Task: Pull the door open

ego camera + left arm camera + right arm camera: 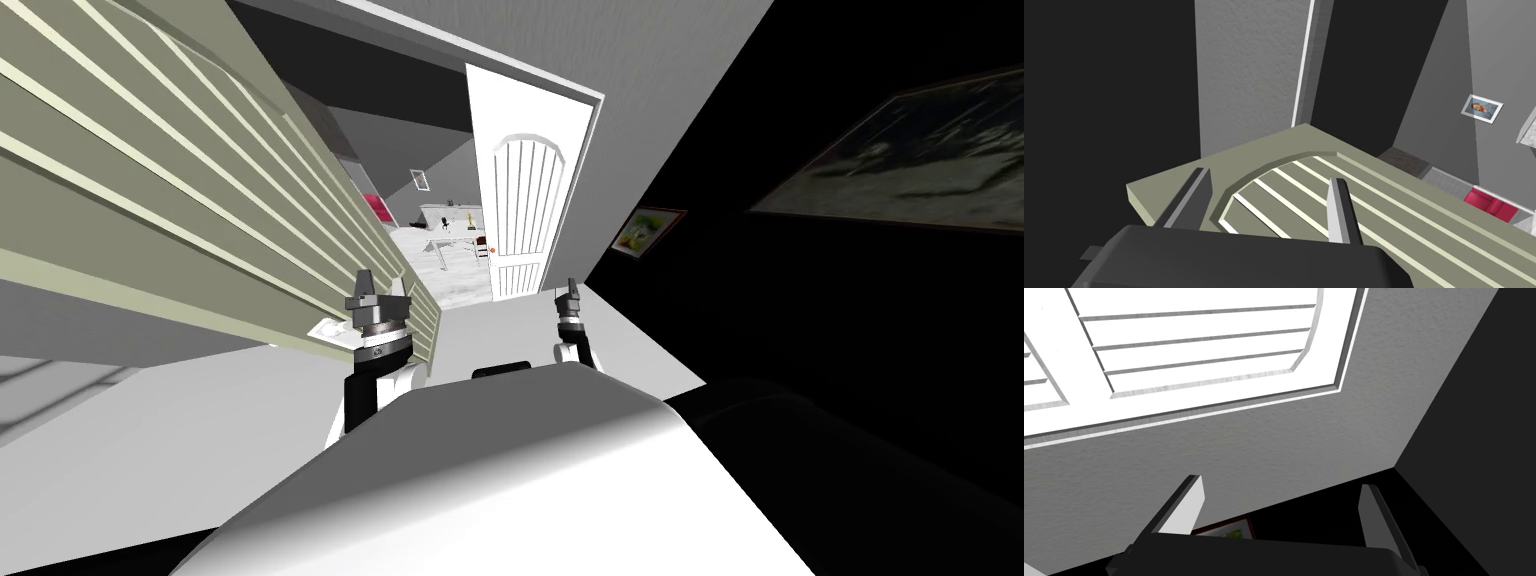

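The olive slatted door (pixel 180 190) is standing swung open at ten o'clock from me, just beside the left end effector (pixel 1268 180), whose fingers are standing spread over its panel, pinching nothing. The right end effector (pixel 1280 484) is hanging spread too, at one o'clock, facing a white door (pixel 520 200).

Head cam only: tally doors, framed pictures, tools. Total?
Doors: 2 (olive door, white door)
Framed pictures: 3 (small picture, large picture, far picture)
Tools: 2 (left tool, right tool)
Total: 7
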{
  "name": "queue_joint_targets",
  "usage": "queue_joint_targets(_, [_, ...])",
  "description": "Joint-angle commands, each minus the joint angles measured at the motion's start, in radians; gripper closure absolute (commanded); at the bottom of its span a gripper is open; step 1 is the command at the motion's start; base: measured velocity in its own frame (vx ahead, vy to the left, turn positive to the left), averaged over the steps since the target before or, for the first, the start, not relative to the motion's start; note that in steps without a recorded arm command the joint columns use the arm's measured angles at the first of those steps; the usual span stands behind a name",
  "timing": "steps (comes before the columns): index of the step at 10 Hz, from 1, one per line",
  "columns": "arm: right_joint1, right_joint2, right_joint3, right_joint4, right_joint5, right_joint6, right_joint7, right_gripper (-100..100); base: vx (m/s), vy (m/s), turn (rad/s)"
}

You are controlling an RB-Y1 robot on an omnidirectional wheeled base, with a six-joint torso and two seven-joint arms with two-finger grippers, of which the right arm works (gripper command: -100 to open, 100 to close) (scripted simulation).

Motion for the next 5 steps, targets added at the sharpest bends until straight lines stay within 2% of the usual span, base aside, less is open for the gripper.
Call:
queue_joint_targets(1, [-0.018, -0.012, -0.002, 0.030, -0.013, 0.000, 0.004, -100, 0.085, 0.019, 0.064])
queue_joint_targets(5, [-0.077, -0.043, -0.006, 0.129, -0.049, -0.007, 0.019, -100, 0.093, 0.022, 0.086])
